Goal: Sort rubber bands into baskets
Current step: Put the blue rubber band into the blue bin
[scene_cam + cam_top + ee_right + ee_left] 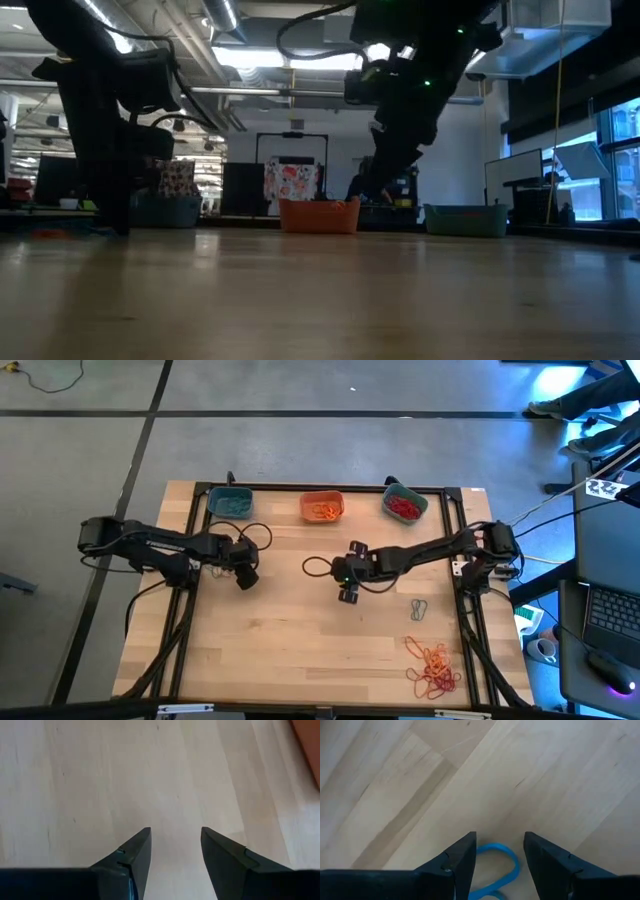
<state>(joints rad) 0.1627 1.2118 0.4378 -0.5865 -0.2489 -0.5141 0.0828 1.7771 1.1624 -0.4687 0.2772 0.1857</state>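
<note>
At the table's far edge stand three baskets: a teal one (231,503), an orange one (322,507) with orange bands in it, and a teal one (404,505) with red bands in it. My left gripper (245,575) is open and points down at the table's left middle. A blue rubber band (516,866) lies flat on the wood under its open fingers (499,837), apart from them. My right gripper (348,592) hangs open over bare wood at the table's centre, and nothing is between its fingers (176,831).
A heap of orange and red rubber bands (433,670) lies at the near right corner, with two grey ones (418,609) just beyond it. Black cable loops (318,567) hang from both arms. The orange basket's corner (310,735) shows in the right wrist view.
</note>
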